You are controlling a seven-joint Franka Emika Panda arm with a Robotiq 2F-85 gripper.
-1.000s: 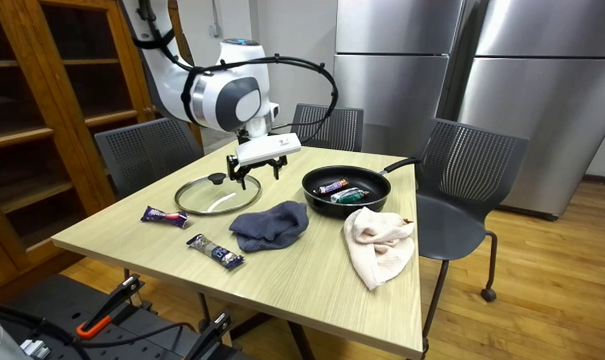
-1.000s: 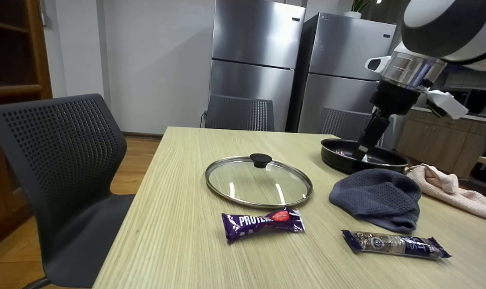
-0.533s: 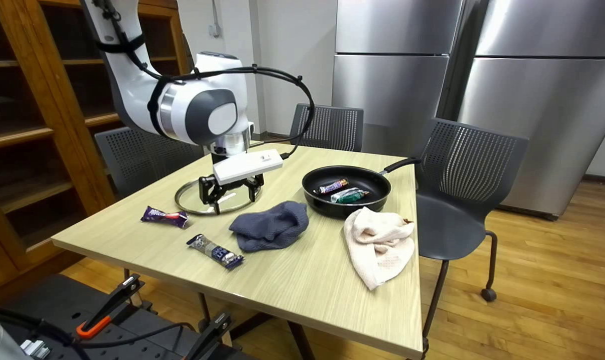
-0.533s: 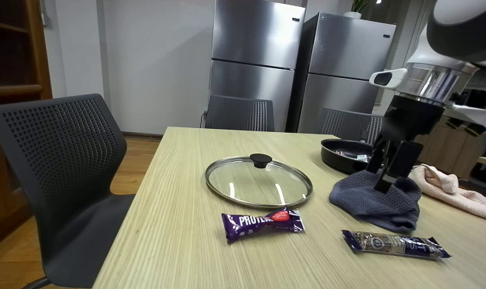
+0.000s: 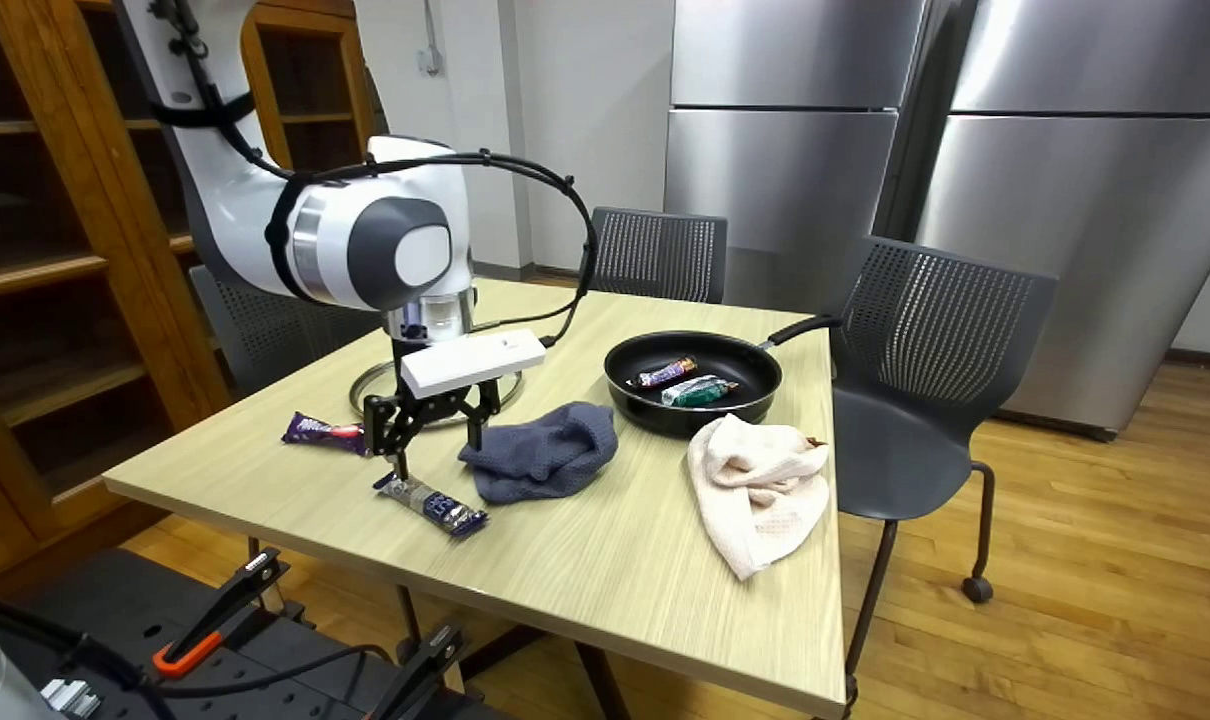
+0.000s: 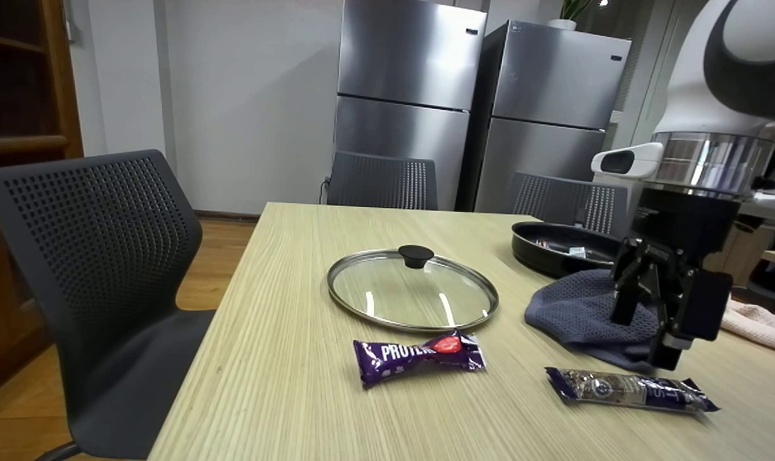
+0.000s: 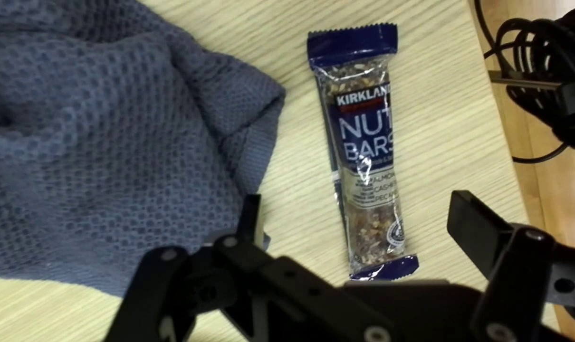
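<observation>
The jaws stand spread above the nut bar (image 7: 366, 156), one jaw to either side in the wrist view. The nut bar lies on the table (image 7: 451, 123), just beside the blue cloth (image 7: 121, 152).

The arm (image 5: 237, 238) is cased in smooth white. Above the silver collar (image 6: 714, 163), a rounded dark grey cover (image 5: 373, 258) is set with a white oval (image 5: 422, 255), and black cables (image 5: 525, 168) are secured by black straps (image 5: 181, 115). Below the collar, the black hand (image 5: 439, 461) is dotted with round metal screws (image 7: 501, 332) and flanked by a white box (image 5: 473, 362).
</observation>
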